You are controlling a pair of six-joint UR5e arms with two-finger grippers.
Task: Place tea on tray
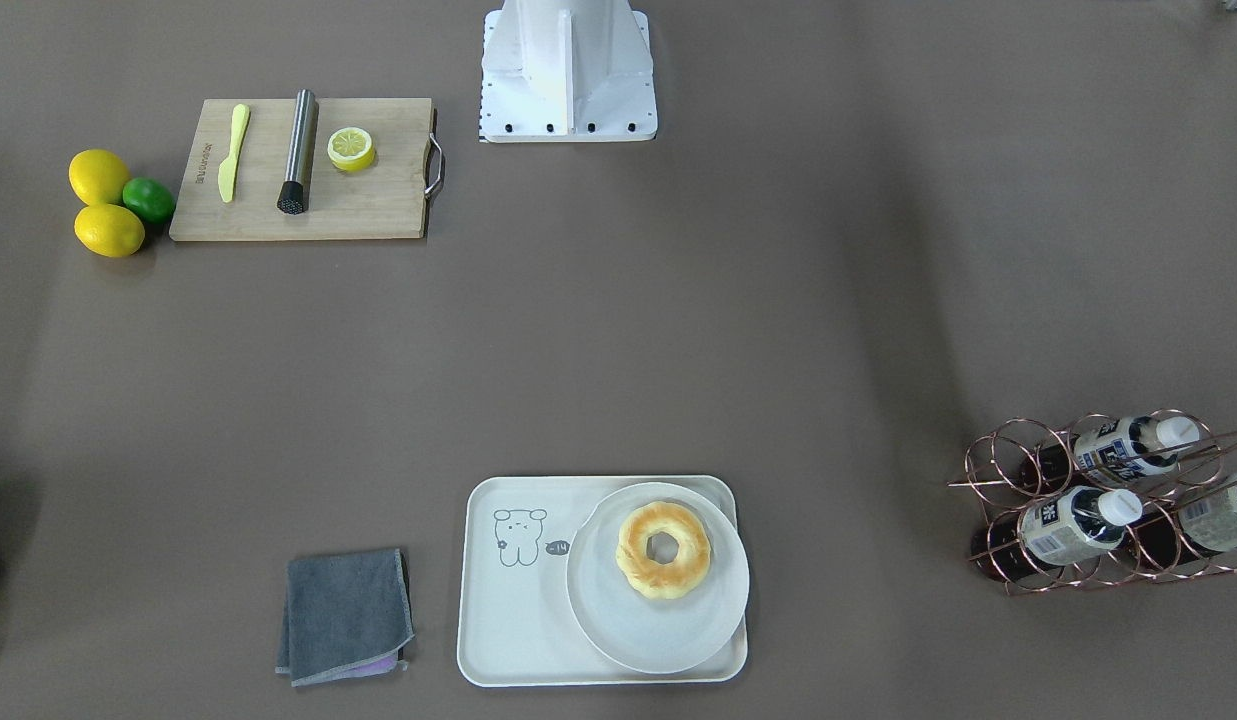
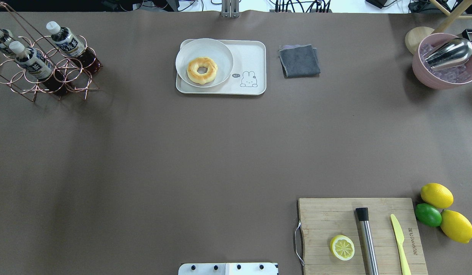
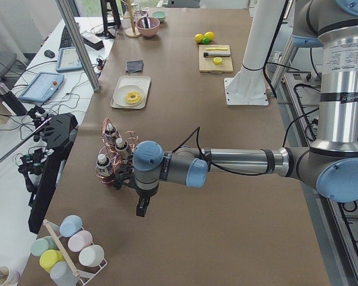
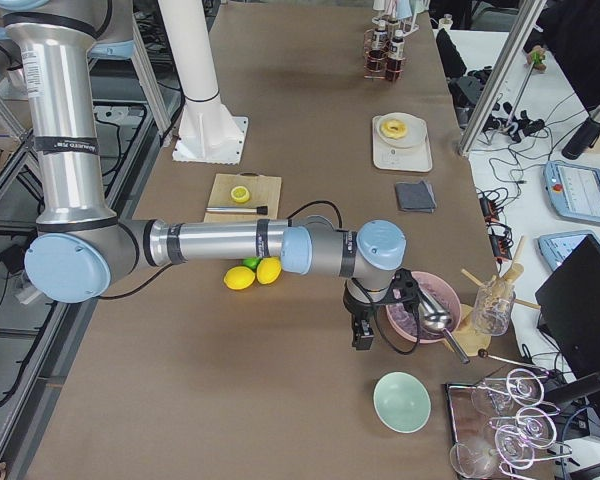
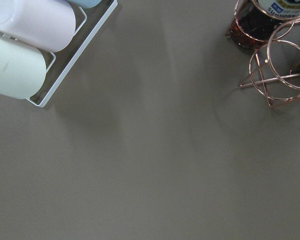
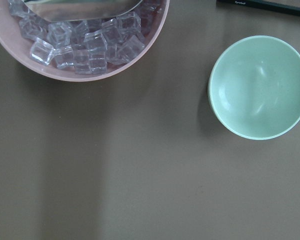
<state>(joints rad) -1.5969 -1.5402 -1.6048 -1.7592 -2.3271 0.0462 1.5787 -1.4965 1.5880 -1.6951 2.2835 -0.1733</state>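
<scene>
The tea [image 1: 1066,530] lies slanted in a copper wire rack [image 5: 270,79], well apart from the tray [image 1: 498,620], toward the table end on the robot's left. It is one of three like bottles, the one nearest the tray, and its cap points away from the tray.

It is a small clear plastic cylinder full of dark red-brown drink, with a white ribbed screw cap and a glossy printed label. It probably has some heft for its size, and the thin wall likely gives under a hard squeeze. The smooth label may slip and the round body would roll if laid down. The sound hold looks to be across the body at the label, or just under the cap. It should then be drawn out cap-first along the wire rings.

The tray is matte cream plastic with rounded corners and a low rim. A round white plate [image 1: 668,630] with a glazed ring pastry [image 1: 663,550] fills one half. The bare half by the bear drawing is where the tea could stand.

The left gripper [image 3: 141,213] hangs over bare table on the rack's far side from the tray. The right gripper [image 4: 362,343] is far from the tray at the opposite end. Whether either is parted or closed cannot be told.
</scene>
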